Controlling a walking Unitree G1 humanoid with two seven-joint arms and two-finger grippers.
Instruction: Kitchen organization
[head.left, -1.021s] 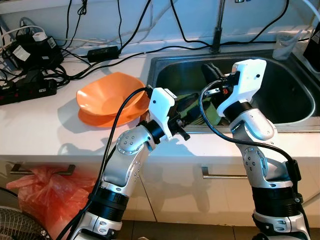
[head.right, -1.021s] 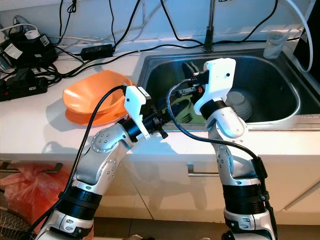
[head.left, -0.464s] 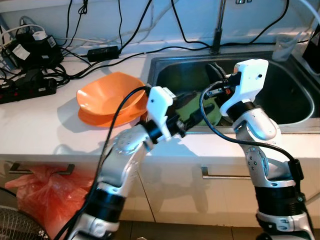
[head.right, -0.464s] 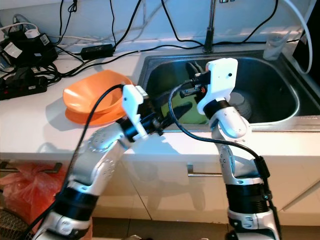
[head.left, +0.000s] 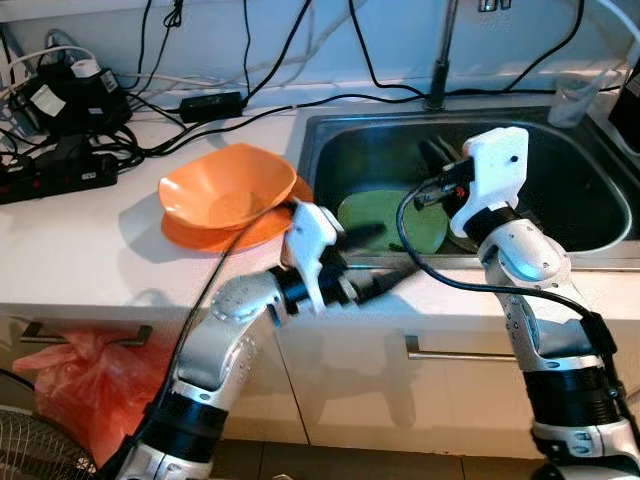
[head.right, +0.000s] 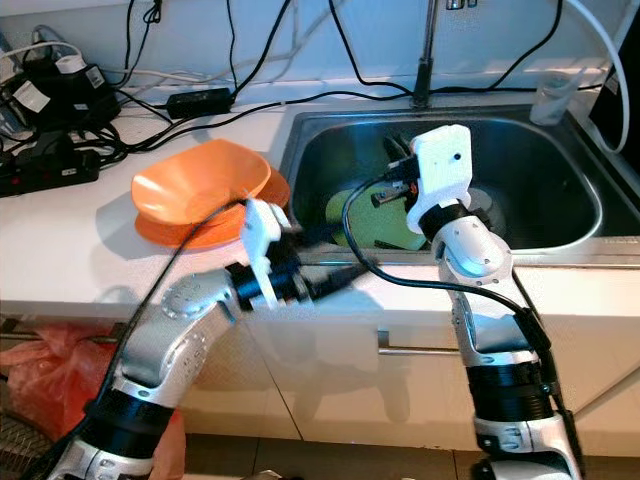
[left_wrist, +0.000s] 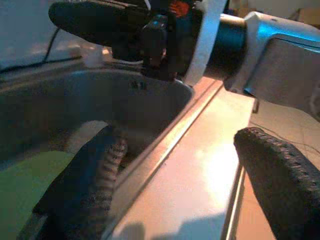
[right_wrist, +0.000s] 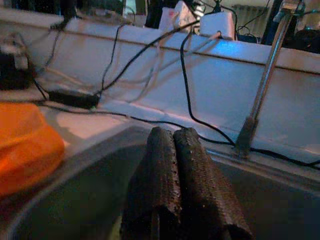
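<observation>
My left end effector (head.left: 385, 280) has dropped down and slid to the near edge of the sink (head.left: 590, 250) since a moment ago. Its two fingers are spread wide apart and hold nothing: one finger hangs inside the sink and the other sits over the white table (head.left: 80, 240) lip. With that arm lower, the green plate (head.left: 385, 218) now shows flat on the sink floor. I think this means I am getting ready to take the plate out. The plate lies just past my left end effector, a bit farther in and to the right. My right end effector (right_wrist: 182, 190) hovers over the sink above the plate's far side, with its fingers pressed together and empty. The orange bowls (head.left: 225, 195) sit stacked on the table to the left of the sink.
</observation>
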